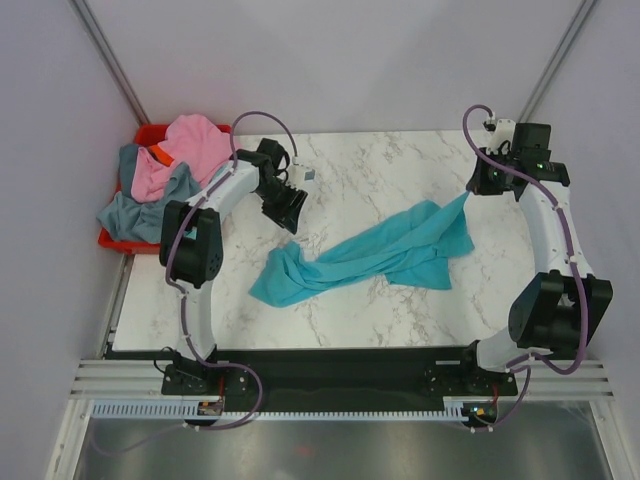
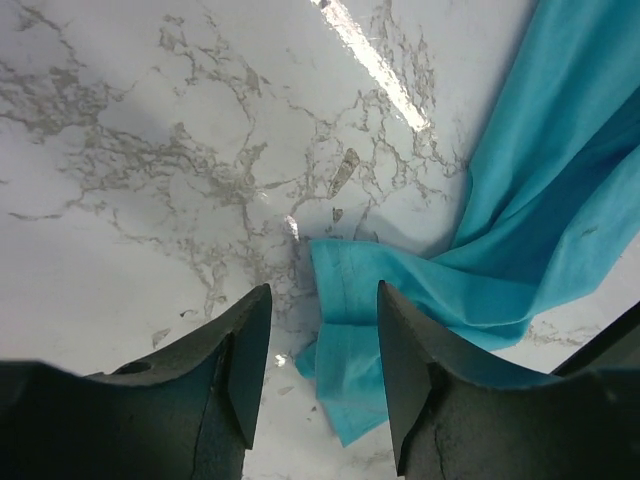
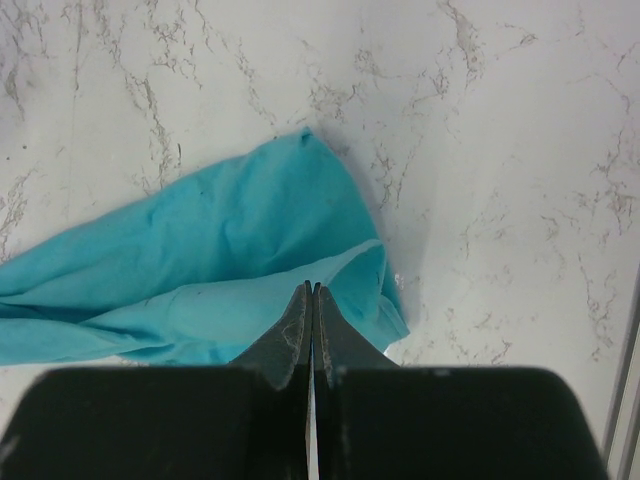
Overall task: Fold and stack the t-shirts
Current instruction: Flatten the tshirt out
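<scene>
A bright teal t-shirt (image 1: 370, 255) lies bunched in a long strip across the marble table, from lower left up to the right. My left gripper (image 1: 290, 210) hovers over its left end, open, with nothing between the fingers. In the left wrist view the gripper (image 2: 322, 290) frames a folded teal corner (image 2: 350, 340) lying on the table below. My right gripper (image 1: 478, 185) is at the shirt's right tip, where the cloth rises to a point. Seen from the right wrist, that gripper (image 3: 311, 286) is shut, pinching the teal hem (image 3: 350, 265). More t-shirts, pink (image 1: 195, 145) and grey-blue (image 1: 135, 210), are heaped at the far left.
A red bin (image 1: 150, 130) holds the heap at the table's far left edge, and grey-blue cloth spills over its side. An orange patch (image 1: 158, 155) shows among the heap. Grey walls stand close behind and beside the table. Both arm bases sit at the near edge.
</scene>
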Robot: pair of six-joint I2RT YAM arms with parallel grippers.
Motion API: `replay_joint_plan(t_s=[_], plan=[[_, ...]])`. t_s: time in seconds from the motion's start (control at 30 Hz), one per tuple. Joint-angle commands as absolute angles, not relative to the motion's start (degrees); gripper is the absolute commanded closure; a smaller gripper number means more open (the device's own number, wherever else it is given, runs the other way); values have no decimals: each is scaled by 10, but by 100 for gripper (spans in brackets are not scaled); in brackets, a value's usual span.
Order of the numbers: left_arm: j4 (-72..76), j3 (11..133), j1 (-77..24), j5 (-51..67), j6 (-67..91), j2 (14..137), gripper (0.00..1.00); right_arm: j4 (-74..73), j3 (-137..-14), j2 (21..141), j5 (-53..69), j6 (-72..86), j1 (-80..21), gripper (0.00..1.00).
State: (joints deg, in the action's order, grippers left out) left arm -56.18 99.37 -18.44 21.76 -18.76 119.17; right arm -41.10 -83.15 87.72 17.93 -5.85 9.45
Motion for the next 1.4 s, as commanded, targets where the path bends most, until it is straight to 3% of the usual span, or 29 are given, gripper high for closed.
replay_joint_plan(t_s=[0.0, 0.77, 0.9, 1.0, 1.07, 1.17, 1.27, 1.37], plan=[[-607, 1042, -182, 263, -171, 1214, 46, -400, -838, 861, 174, -66, 98, 100], [-612, 1067, -173, 272, -171, 1303, 52, -403, -847, 876, 167, -74, 106, 100], [-612, 1070, -172, 274, -172, 1309, 58, -403, -843, 875, 164, -76, 108, 100], [-613, 1067, -172, 281, -174, 1307, 72, -403, -842, 876, 164, -76, 109, 100], [-616, 1064, -171, 287, -175, 1305, 73, -403, -841, 876, 164, -76, 110, 100], [-620, 1060, -171, 293, -173, 1300, 71, -402, -841, 875, 166, -76, 110, 100], [-630, 1056, -171, 305, -173, 1295, 59, -401, -840, 875, 168, -74, 111, 100], [-639, 1049, -171, 308, -178, 1289, 55, -401, -838, 874, 169, -74, 112, 100]])
